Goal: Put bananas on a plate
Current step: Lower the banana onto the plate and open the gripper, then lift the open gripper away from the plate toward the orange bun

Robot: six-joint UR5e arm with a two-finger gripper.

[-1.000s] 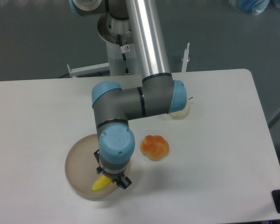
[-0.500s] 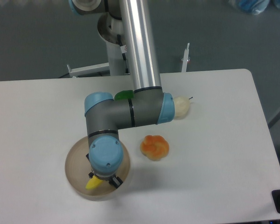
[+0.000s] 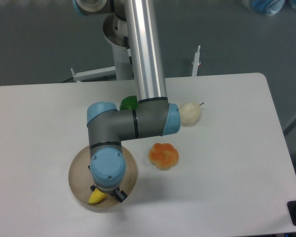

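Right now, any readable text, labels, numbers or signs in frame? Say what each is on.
None readable.
Small round red-and-white sticker on the robot base column: too small and blurred to read.
No print visible on the arm, the plate, the banana, the orange lobed fruit, the pale round fruit or the green object partly hidden behind the arm.
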